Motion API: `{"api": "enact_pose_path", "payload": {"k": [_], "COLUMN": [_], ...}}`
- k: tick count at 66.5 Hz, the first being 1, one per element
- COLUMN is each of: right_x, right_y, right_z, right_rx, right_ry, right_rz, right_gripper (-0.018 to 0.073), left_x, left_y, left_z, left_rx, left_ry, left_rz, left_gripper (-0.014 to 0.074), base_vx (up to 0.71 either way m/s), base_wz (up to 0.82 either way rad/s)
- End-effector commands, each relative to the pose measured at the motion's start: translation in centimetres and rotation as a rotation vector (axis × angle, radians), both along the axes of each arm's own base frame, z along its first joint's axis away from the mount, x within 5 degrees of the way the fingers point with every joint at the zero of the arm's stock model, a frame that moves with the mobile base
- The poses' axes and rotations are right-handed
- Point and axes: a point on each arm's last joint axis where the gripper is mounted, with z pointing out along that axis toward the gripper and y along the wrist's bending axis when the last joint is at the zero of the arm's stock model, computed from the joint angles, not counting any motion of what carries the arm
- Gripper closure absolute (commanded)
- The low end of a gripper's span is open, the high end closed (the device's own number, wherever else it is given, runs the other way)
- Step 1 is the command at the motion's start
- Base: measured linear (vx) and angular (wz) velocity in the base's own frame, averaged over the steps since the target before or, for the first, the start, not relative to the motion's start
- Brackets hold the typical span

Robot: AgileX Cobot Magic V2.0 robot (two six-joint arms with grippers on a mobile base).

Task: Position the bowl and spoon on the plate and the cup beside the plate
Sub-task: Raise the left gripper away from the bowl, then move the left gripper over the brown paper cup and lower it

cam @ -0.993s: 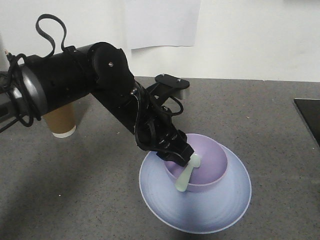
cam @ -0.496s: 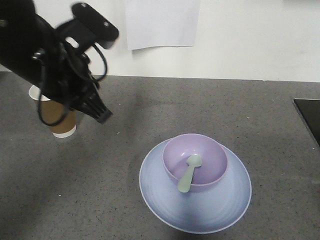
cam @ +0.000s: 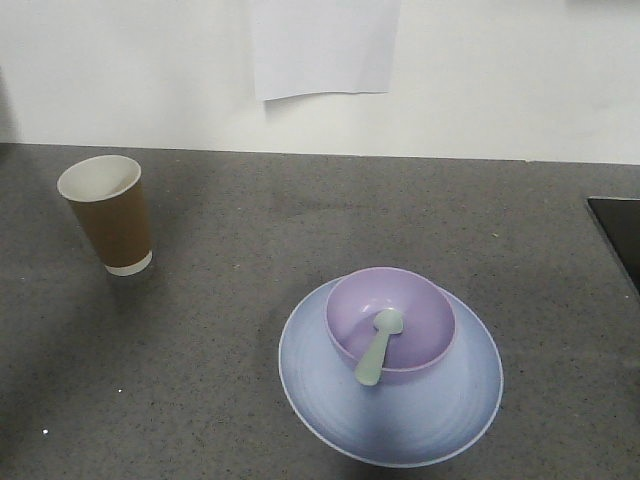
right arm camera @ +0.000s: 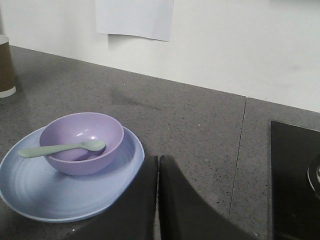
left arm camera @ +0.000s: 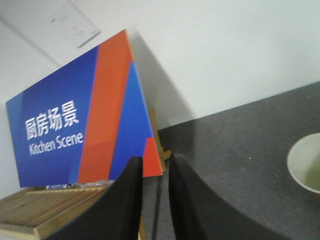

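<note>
The lavender bowl (cam: 395,312) sits on the pale blue plate (cam: 420,420) at the front of the counter. The mint spoon (cam: 377,347) lies with its scoop in the bowl and its handle over the near rim. The brown paper cup (cam: 108,215) stands upright at the far left, well apart from the plate. Neither arm shows in the front view. My left gripper (left arm camera: 156,162) is nearly closed with nothing in it; the cup's rim (left arm camera: 306,169) is at its right. My right gripper (right arm camera: 158,161) is shut and empty, just right of the plate (right arm camera: 60,202), bowl (right arm camera: 85,145) and spoon (right arm camera: 60,148).
A blue and orange "Kitchen Scene" sign (left arm camera: 75,125) stands on a wooden board (left arm camera: 45,207) ahead of the left gripper. A black cooktop (right arm camera: 295,175) is set into the counter at the right. A sheet of paper (cam: 322,45) hangs on the white wall.
The left arm let go of the spoon in the bowl, lifted away to the left past the cup and left the front view. The spoon stays lying in the bowl.
</note>
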Motion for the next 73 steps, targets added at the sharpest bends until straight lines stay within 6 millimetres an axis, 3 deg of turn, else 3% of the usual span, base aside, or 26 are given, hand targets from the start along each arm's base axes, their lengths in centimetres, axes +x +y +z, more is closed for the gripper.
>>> {"api": "enact_pose_path", "payload": {"k": [1,10,31,51,73], "right_x": [0.4,0.4,0.4,0.3,0.2], "right_y": [0.2,0.2,0.3,0.3,0.2], "right_z": [1.1,1.1,1.1,0.8,0.4], "right_rx": [0.015,0.019,0.026,0.026,0.015], "right_ry": [-0.058,-0.057,-0.053,-0.022,0.020], "right_rz": [0.001,0.004,0.009,0.012,0.008], "right_gripper": [0.0565,0.0565,0.0565,0.0565,0.0565], "left_x": [-1.6,-1.5,1.3,5.3,9.0], "left_y": [2.1,3.1,2.2,1.9,3.2], "left_z": [2.7,3.4,2.2,-1.0,-4.3], "left_rx": [-0.046,-0.065,-0.221,-0.370,-0.552], "left_ry": [-0.193,-0.266,-0.236,-0.060,0.100], "left_rz": [0.030,0.035,-0.104,-0.178,-0.207], "left_gripper": [0.0472,0.0472,0.0416,0.0297,0.0288], "base_vx": [0.00,0.00,0.00,0.00,0.00], "base_wz": [0.00,0.00,0.00,0.00,0.00]}}
